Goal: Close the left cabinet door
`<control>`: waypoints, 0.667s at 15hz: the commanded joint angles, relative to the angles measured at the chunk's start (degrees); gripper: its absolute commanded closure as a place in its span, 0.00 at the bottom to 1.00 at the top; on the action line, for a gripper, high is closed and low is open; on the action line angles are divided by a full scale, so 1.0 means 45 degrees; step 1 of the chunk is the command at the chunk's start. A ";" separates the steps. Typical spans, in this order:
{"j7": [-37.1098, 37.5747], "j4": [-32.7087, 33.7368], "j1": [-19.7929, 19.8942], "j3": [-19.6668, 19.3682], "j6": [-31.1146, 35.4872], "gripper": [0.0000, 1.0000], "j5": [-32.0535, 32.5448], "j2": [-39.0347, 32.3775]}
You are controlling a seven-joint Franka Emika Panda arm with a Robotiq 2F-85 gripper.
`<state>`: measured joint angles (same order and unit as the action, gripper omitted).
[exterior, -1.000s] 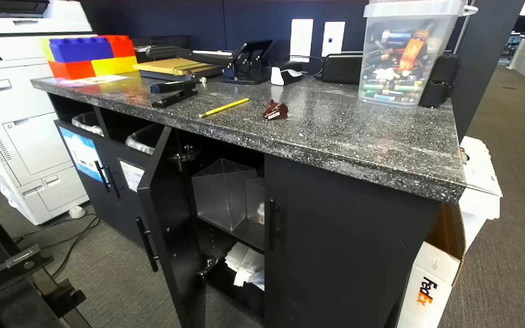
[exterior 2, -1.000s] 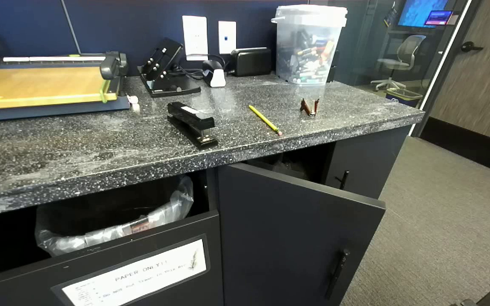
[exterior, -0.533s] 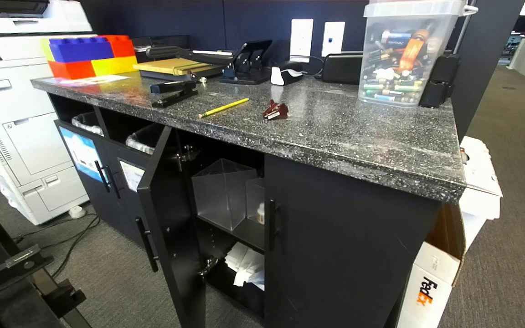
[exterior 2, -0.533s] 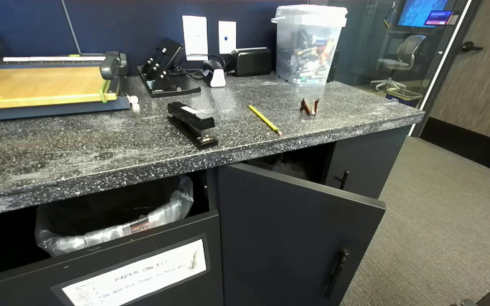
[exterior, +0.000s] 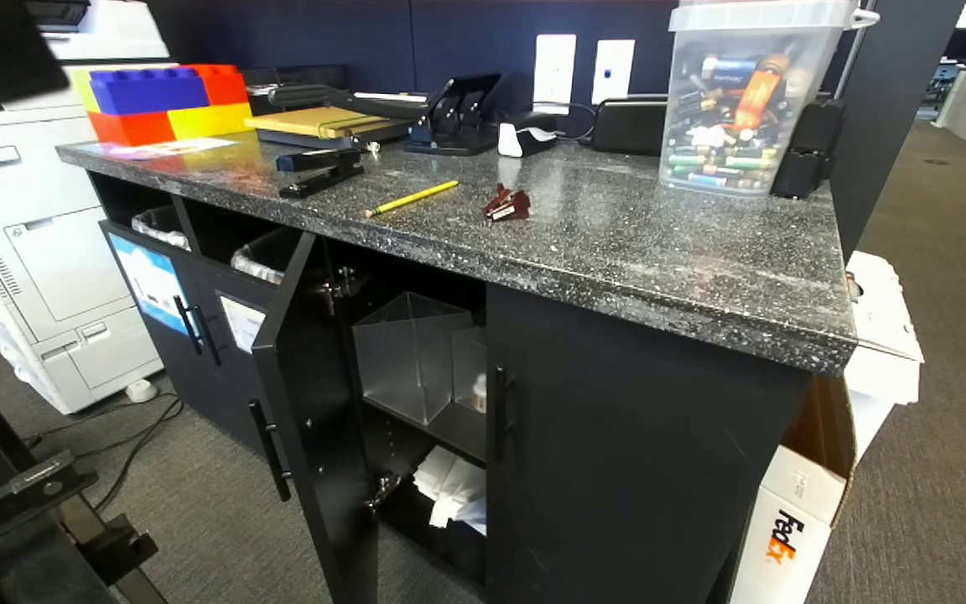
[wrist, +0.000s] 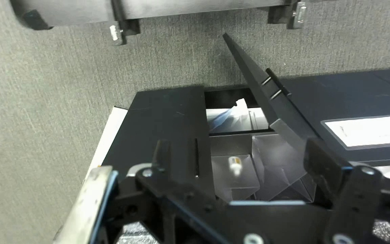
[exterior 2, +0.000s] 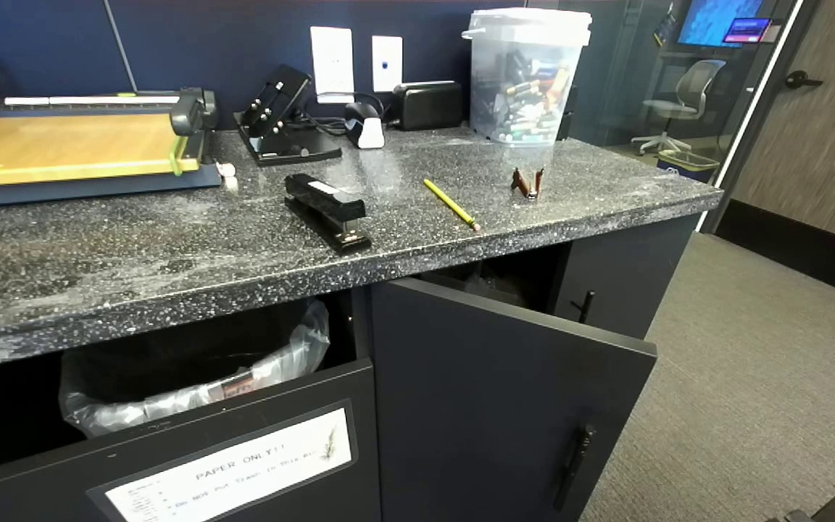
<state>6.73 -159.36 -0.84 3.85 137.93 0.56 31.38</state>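
Countertop [exterior: 642,235]: largest item, speckled; the work lies under its front edge.

Left cabinet door [exterior 2: 497,391]: swung well out, hinged on the side next to the labelled panel [exterior 2: 229,467], its free edge toward the room. Closing not yet begun, by my reading; step in hand is the approach.

Right-hand door [exterior: 617,453]: looks flush in place; no business with it.

Clear bins [exterior: 399,369]: inside the gap, apparently behind the line of closing.

My gripper [wrist: 237,150]: jaws spread wide, holding nothing. In the wrist view one finger [wrist: 320,156] overlaps the left door, but depth cannot be read, so no contact logged. Neither exterior view shows anything against the part of that door in frame. A blurred dark shape [exterior: 1,54] at the upper corner of an exterior view is probably a piece of my arm; which piece, cannot tell.

Bar handle [exterior 2: 575,467]: on the outer face, near the free edge. Next move, as I judge it: get round to that face, draw the jaws together into a blunt pusher, press beside the handle and follow the swing inward. Coming at the inner face would drive the door wider; spread fingers might snag on the bar.

White bottle [wrist: 235,165]: smallest, in with the bins; should sit outside the door's sweep.
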 commanded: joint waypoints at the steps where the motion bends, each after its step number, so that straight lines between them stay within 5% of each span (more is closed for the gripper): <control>1: 0.2840 -0.0024 -0.0617 0.1608 0.2017 0.00 -0.0881 -0.2408; 5: 0.5354 -0.0221 -0.0939 0.2861 0.5548 0.00 -0.1066 -0.5729; 8: 0.7652 0.0008 -0.0702 0.3560 0.8068 0.00 0.0338 -0.8279; 10: 0.8863 0.0339 -0.1173 0.2763 0.8756 0.00 0.1728 -0.9148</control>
<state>38.89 -160.09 -4.98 18.71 171.72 1.38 -3.05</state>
